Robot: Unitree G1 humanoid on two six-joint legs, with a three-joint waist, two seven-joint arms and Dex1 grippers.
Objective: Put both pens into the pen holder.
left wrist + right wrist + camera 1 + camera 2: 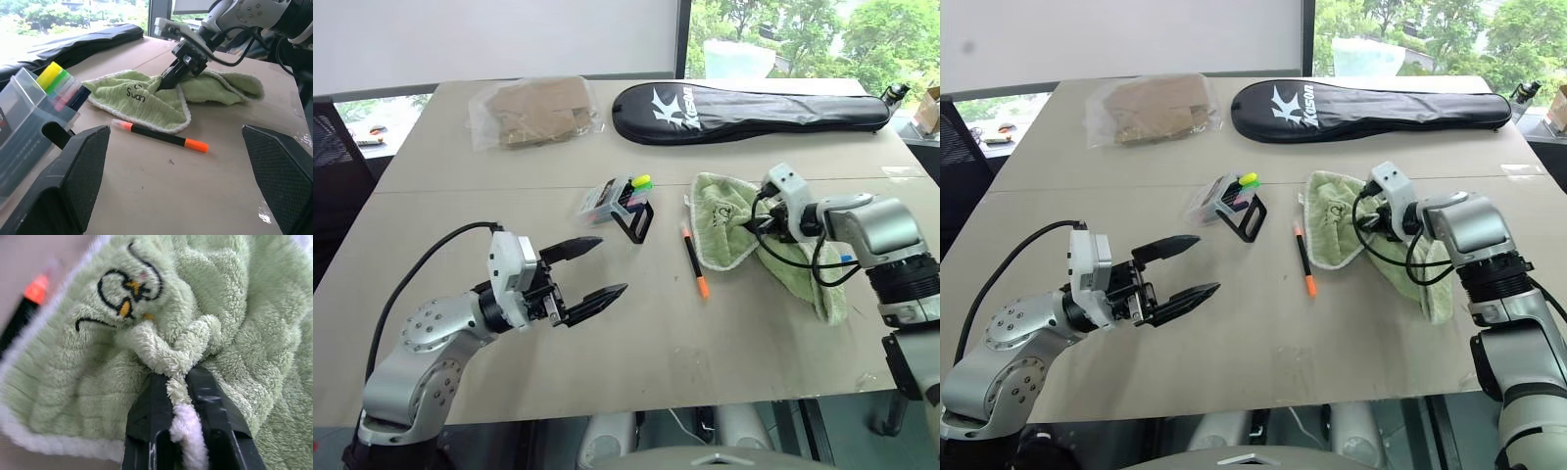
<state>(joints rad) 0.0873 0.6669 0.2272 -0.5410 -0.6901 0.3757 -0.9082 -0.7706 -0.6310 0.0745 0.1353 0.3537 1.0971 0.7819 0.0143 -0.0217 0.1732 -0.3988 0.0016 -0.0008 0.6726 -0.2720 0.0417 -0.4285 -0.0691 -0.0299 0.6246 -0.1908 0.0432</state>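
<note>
The left pincer hovers with fingers apart above the tabletop. The pen holder lies beside the black, orange-ended pen. The right pincer is clamped on a green towel fold; its tips are buried in the pile.

Pen, black-barrelled: slim, orange at both ends, the nearer orange end longer. Lies flat on the tabletop, running from far to near and angled slightly rightward at its near end; its far tip sits just beside the hem of a green cloth.

Pen holder: small clear plastic box with a black loop-shaped frame on its right side. Tipped over on the table, left of the pen and apart from it. Yellow, green and pink marker tips show at its open end.
</note>
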